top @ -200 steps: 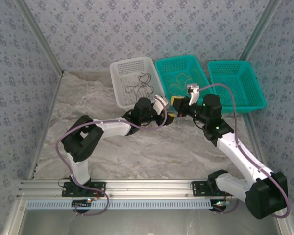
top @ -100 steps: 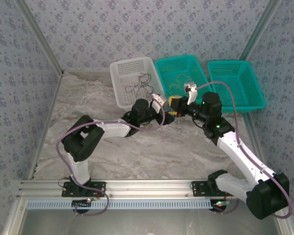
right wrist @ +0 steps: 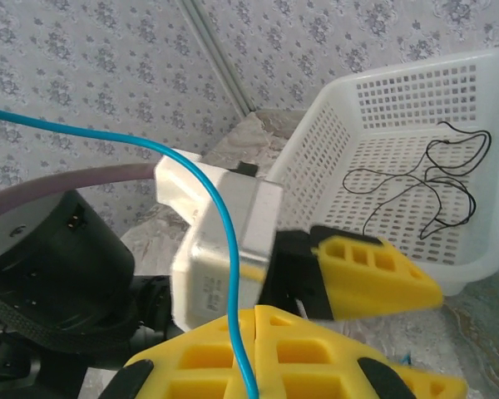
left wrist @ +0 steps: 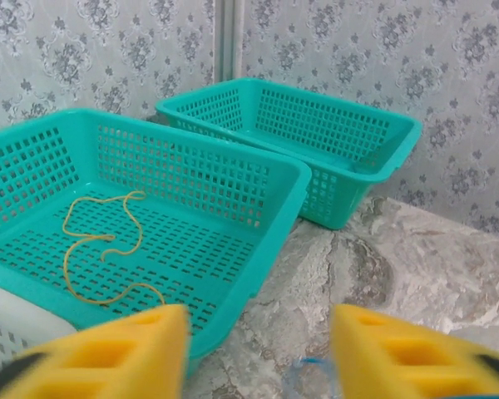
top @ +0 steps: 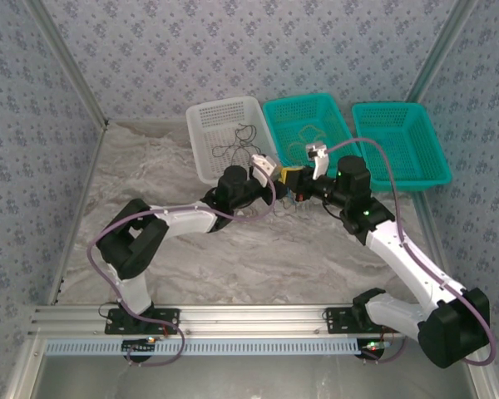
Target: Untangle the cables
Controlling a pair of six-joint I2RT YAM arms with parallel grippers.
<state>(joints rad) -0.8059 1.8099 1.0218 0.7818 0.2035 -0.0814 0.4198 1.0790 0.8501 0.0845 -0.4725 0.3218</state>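
Observation:
The blue cable (right wrist: 206,179) rises in an arc from my right gripper (right wrist: 255,322), which is shut on it. A short piece of the blue cable (left wrist: 309,367) lies on the table between the fingers of my open left gripper (left wrist: 258,341). In the top view my left gripper (top: 280,190) and right gripper (top: 291,176) meet just in front of the baskets. The yellow cable (left wrist: 100,249) lies loose in the middle teal basket (left wrist: 274,220). The black cable (right wrist: 432,183) lies in the white basket (right wrist: 333,158).
Three baskets stand in a row at the back: the white basket (top: 201,141), the middle teal basket (top: 343,133) and a right teal basket (top: 437,162). The left gripper's white camera housing (right wrist: 220,241) sits close in front of my right gripper.
The left gripper has risen a little, staying close to the right one in front of the baskets. The right one stays shut on the blue cable.

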